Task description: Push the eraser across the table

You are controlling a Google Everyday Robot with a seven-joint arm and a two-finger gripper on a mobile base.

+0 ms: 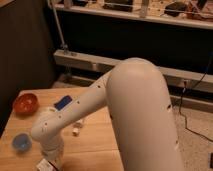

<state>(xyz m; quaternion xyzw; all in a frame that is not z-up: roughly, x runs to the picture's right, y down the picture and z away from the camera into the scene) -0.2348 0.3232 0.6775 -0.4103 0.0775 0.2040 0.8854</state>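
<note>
The light wooden table fills the lower left of the camera view. My white arm reaches from the right down to its front left part. The gripper sits low over the table at the bottom edge of the view, mostly hidden under the wrist. A small block with a white face and a dark edge, which looks like the eraser, lies right at the gripper, partly cut off by the frame. I cannot tell whether they touch.
An orange bowl stands at the table's far left. A blue flat pad lies behind the arm. A small blue bowl is left of the gripper. A small white bottle-like item lies mid-table. Dark shelving and cables stand behind.
</note>
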